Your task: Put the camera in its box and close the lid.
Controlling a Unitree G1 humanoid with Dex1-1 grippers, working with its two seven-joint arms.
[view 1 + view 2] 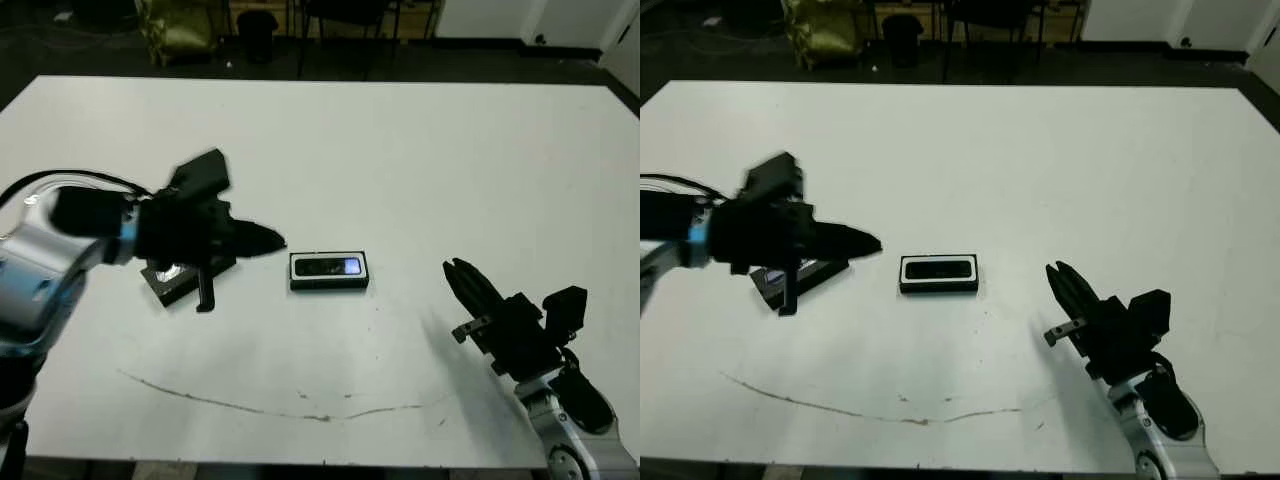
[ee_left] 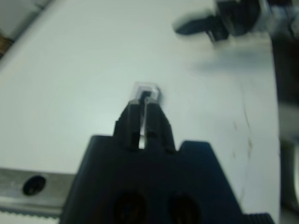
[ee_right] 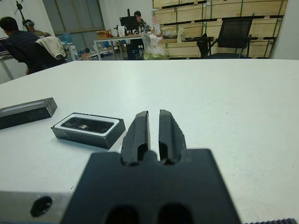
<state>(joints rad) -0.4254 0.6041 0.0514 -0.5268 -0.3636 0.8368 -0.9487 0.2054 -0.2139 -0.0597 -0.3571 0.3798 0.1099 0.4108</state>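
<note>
Camera (image 1: 329,267) already sits in the box (image 1: 329,284), just past the left hand (image 1: 268,239), whose fingers look pinched shut and empty. Lid (image 3: 25,112) lies under that hand; grabbing it is next, I'd say.

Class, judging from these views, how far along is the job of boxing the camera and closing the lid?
Done: the camera lies inside the box. In hand: nothing; the left gripper hovers shut between lid and box, and the right gripper idles shut. Left: the lid lies on the table beside the box, not yet fitted.
</note>
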